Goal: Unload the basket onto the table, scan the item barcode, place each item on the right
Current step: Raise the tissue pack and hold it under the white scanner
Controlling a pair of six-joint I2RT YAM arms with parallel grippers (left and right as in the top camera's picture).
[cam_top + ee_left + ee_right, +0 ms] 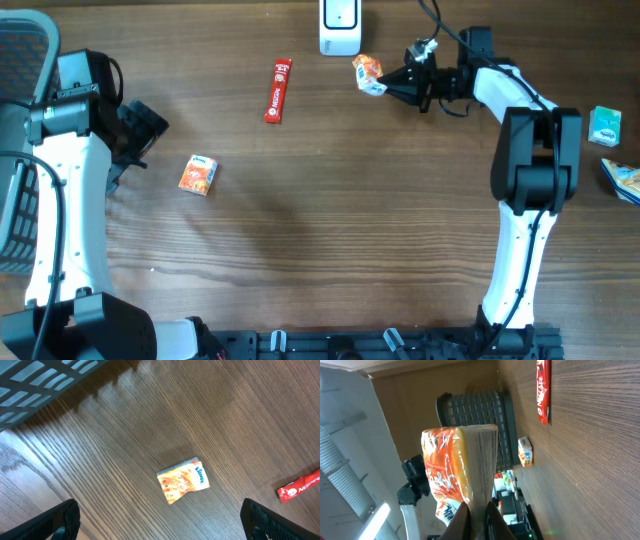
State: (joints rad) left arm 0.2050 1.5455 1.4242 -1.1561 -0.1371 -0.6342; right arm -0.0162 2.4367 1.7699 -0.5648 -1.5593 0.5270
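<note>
Right gripper (388, 88) pinching the orange packet (368, 74) by one edge, at 12 o'clock on the surface (330, 230), just beside the white scanner (340, 25) at its 5 o'clock. Left gripper (145, 125) spread wide at 9 o'clock. Kleenex pack (198, 175) lies flat near it, at its 4 o'clock.

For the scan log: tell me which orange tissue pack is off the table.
The pack in the right claw, by the white scanner; the other pack lies flat near the left arm.
</note>
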